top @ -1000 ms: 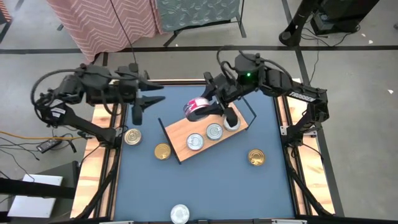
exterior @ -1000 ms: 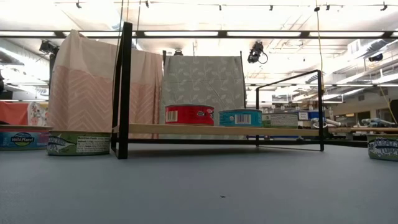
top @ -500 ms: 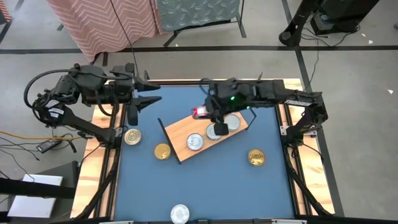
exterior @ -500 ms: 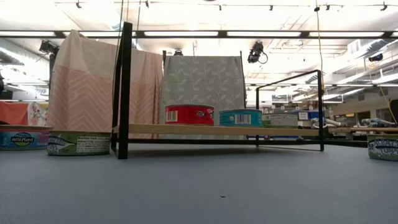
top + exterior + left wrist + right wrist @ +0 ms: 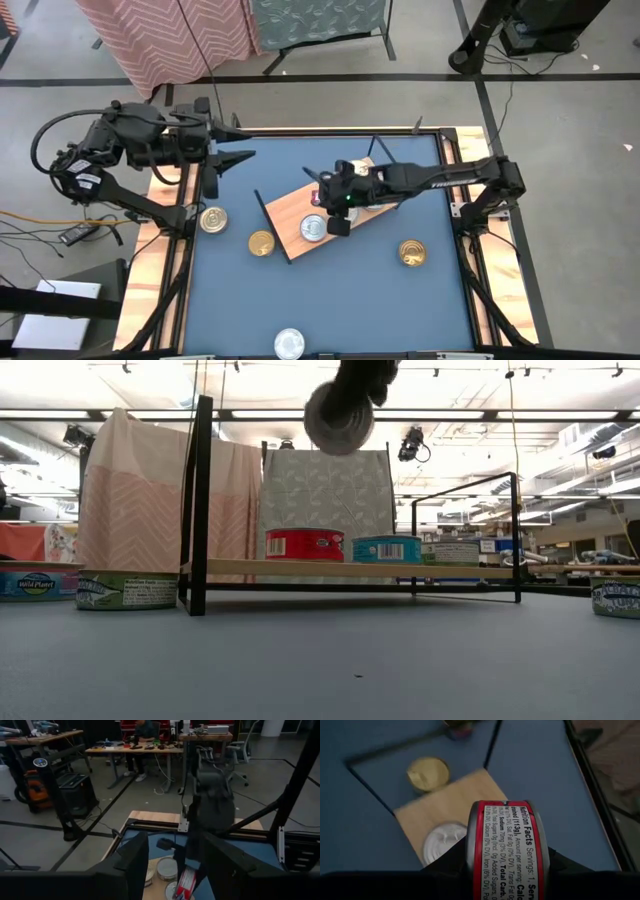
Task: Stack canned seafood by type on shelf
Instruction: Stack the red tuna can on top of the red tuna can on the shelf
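Right now the red-sided tin [image 5: 507,847] is sitting on edge between the jaws of the right gripper [image 5: 335,200], its nutrition label facing the wrist camera and the fingers clamped on its flat faces. That gripper is hanging over the shelf [image 5: 285,215], the light-wood board with thin black wire end frames lying at a slant in the middle of the blue table [image 5: 340,300]. In the low view the held tin [image 5: 338,418] is showing as a grey disc high above the board, well clear of it.

On the board a silver-lidded tin [image 5: 313,228] is lying just at 6 o'clock of the gripper. From table height a red tin [image 5: 304,544] and a blue-labelled tin [image 5: 386,549] are standing on the board side by side.

Off the shelf, a gold tin [image 5: 261,243] is resting just beside the board's 9 o'clock end, another gold tin [image 5: 212,219] is lying farther toward 9 o'clock near the wooden rim, a third gold tin [image 5: 411,253] is sitting toward 4 o'clock, and a silver tin [image 5: 289,343] is lying at 6 o'clock by the near edge.

The left gripper [image 5: 240,143] is waiting at about 10 o'clock over the table's far corner, its two fingers [image 5: 131,857] standing apart with nothing between them.
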